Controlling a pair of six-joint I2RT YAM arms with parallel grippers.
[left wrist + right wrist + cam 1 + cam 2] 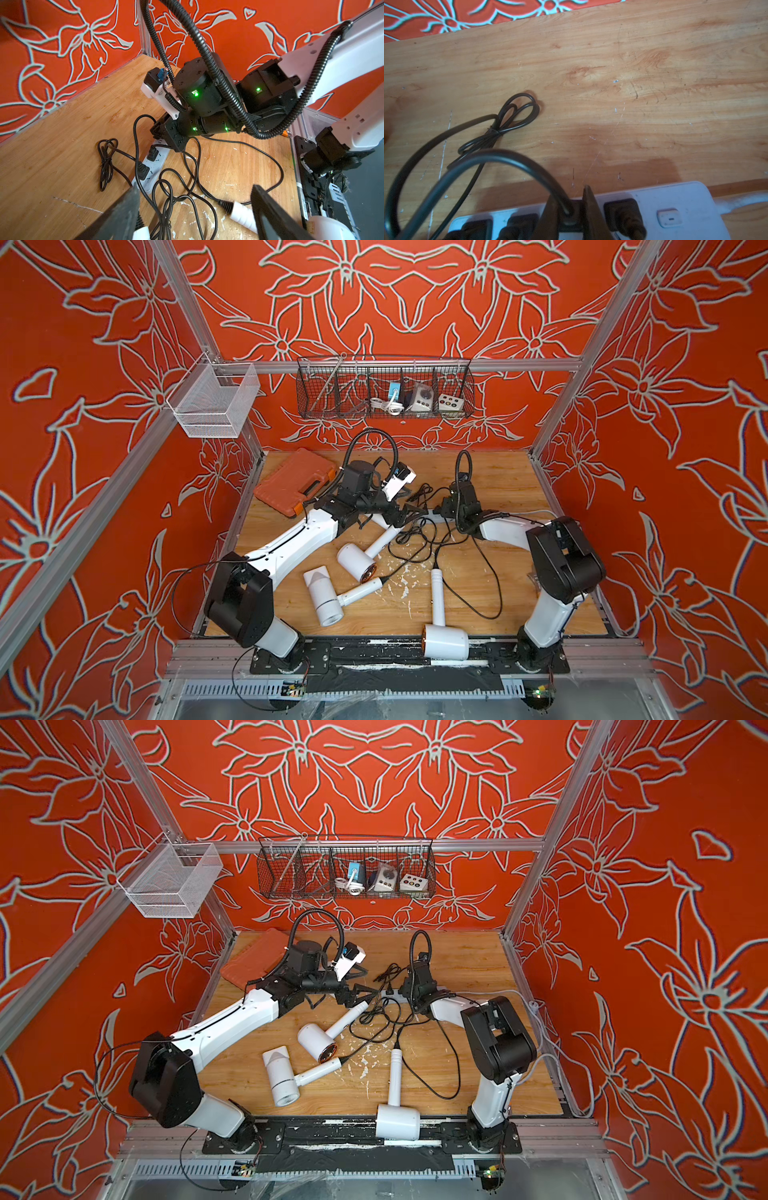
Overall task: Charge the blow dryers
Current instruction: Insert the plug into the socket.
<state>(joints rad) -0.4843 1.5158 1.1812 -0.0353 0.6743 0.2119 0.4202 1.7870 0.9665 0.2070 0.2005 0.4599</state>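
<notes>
At the near edge, the nearest blow dryer (446, 641) lies with its barrel over the black base rail and its handle pointing far. Farther in, left of centre, a second blow dryer (322, 597) and a third blow dryer (357, 558) lie side by side. Beyond them black cords (415, 533) tangle (which cord belongs to which dryer cannot be traced). The left gripper (413, 515) hangs released, jaws spread wide, over the third dryer's handle end. Just right of it, the right gripper (569, 197) is clenched on a black plug (571, 222) at the white power strip (675, 199), which carries three other plugs. An orange tool case (295, 481) sits far left.
</notes>
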